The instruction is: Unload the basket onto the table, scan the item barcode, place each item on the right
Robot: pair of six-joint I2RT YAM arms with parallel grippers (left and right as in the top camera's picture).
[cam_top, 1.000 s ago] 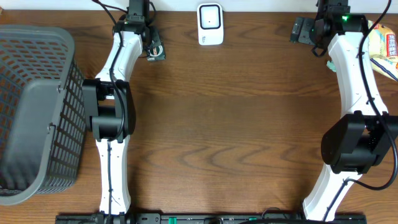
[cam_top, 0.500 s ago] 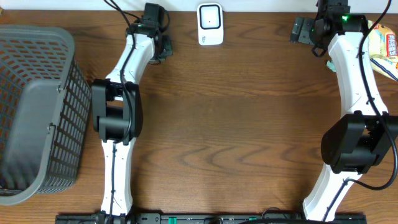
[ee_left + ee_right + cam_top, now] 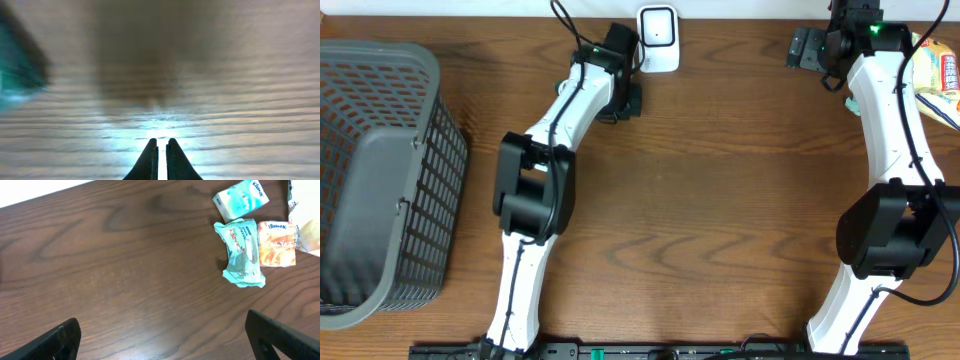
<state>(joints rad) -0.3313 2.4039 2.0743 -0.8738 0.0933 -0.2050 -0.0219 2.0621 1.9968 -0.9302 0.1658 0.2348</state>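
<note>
- My left gripper [image 3: 162, 145]: clenched, the two tips all but touching, nothing between them. Bare table [image 3: 720, 200] shows under it, with a green item at the left edge of the view.
- From overhead, that arm is stretched toward the scanner [image 3: 658, 38] at the back edge, with the gripper just beside it on its left-front side. The green item is near it.
- My right gripper [image 3: 161, 322]: fully released, jaws spread wide, holding nothing.
- The other items sit in a cluster at the far right of the table. The right wrist view shows a teal packet [image 3: 242, 255], an orange tissue pack [image 3: 276, 242] touching its right side, and a teal tissue pack [image 3: 240, 197] just beyond.
- I can't tell which one is the scan target, and no barcode is visible on any upward face.
- Key relation: the cluster lies ahead of my right fingers and off toward the right finger's side, not centred between the jaws.
- The teal packet's long axis runs roughly along my line of sight, crosswise to the line between my jaws. So I'd expect them to close across its narrow width.
- The right arm is clearly nearer. The left is well apart from the cluster, with the scanner between.
- My call: the right arm shifts right and forward to centre on the packet and picks. The scanner is then a leftward carry along the back edge.
- Risk: the orange pack is touching the teal packet, so a finger could nudge or catch it.
</note>
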